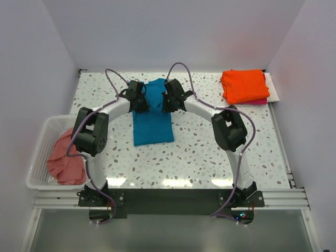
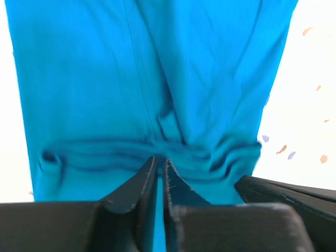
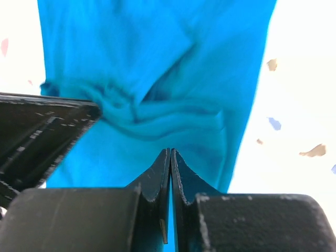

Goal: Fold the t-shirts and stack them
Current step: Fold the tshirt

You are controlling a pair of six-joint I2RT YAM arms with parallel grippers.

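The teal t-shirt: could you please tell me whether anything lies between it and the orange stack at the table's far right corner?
No loose object does. The left pincer and right pincer are shut on the teal t-shirt; only bare table and the right arm itself lie toward the orange t-shirt.

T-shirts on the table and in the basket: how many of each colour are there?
teal-blue t-shirt: 1
orange t-shirt: 1
magenta t-shirt, peeking out under the orange one: 1
white t-shirt, also peeking out under the orange one: 1
salmon-pink t-shirt, in the basket: 1
Total: 5
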